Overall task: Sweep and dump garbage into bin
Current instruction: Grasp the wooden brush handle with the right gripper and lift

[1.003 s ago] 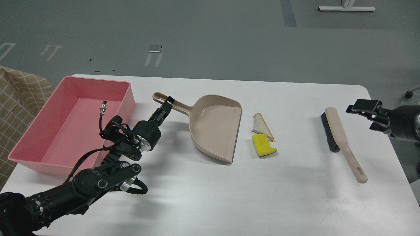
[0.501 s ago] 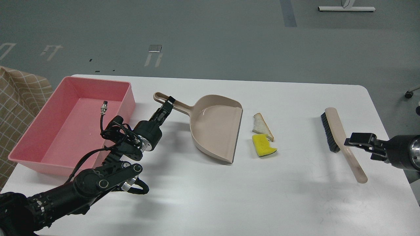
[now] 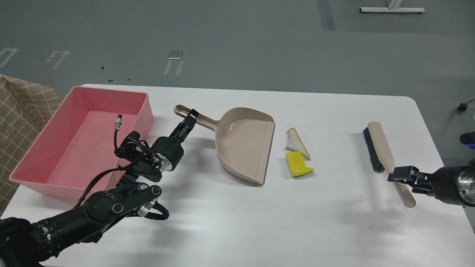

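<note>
Nothing swept yet: bread and sponge lie just beside the dustpan, bin empty. Left gripper jaws closed on dustpan handle; right gripper at brush handle, jaws' state unclear

The worktop is white, smooth and faintly glossy. By the left jaws, the dustpan looks like smooth beige plastic, with a soft sheen inside its scoop. To the left of them, the bin is pink plastic, smooth and slightly shiny. At the right jaws, the brush has a matt beige plastic handle and dark, rough bristles. Between both jaws, the bread wedge looks porous and matt, and the yellow chunk spongy.
</note>
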Robot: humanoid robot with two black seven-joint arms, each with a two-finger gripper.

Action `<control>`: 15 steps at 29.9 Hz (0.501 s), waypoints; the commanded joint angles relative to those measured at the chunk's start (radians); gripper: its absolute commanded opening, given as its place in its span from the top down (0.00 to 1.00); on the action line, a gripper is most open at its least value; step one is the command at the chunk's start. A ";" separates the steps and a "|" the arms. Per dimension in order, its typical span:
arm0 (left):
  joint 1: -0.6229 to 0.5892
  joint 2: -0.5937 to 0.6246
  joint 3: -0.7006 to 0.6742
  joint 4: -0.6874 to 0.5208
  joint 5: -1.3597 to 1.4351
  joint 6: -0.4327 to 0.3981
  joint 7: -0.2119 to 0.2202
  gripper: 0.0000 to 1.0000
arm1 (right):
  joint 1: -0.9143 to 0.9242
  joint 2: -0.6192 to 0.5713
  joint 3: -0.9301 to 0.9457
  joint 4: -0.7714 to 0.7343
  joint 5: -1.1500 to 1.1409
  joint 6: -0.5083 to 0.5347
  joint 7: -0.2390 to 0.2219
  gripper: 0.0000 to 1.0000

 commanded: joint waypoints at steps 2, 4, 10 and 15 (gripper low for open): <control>-0.001 0.001 0.000 0.001 0.000 0.000 0.000 1.00 | -0.014 0.000 0.000 0.000 -0.001 0.000 0.000 0.33; -0.001 0.001 0.000 -0.001 0.000 0.000 0.000 1.00 | -0.014 0.000 0.001 0.000 0.001 0.000 0.000 0.37; -0.001 0.000 0.000 0.001 0.000 0.000 0.002 1.00 | -0.014 0.000 0.001 0.000 0.001 0.000 0.000 0.55; -0.001 0.000 0.000 0.001 0.000 0.000 0.002 1.00 | -0.013 0.003 0.001 0.000 0.001 0.000 -0.005 0.66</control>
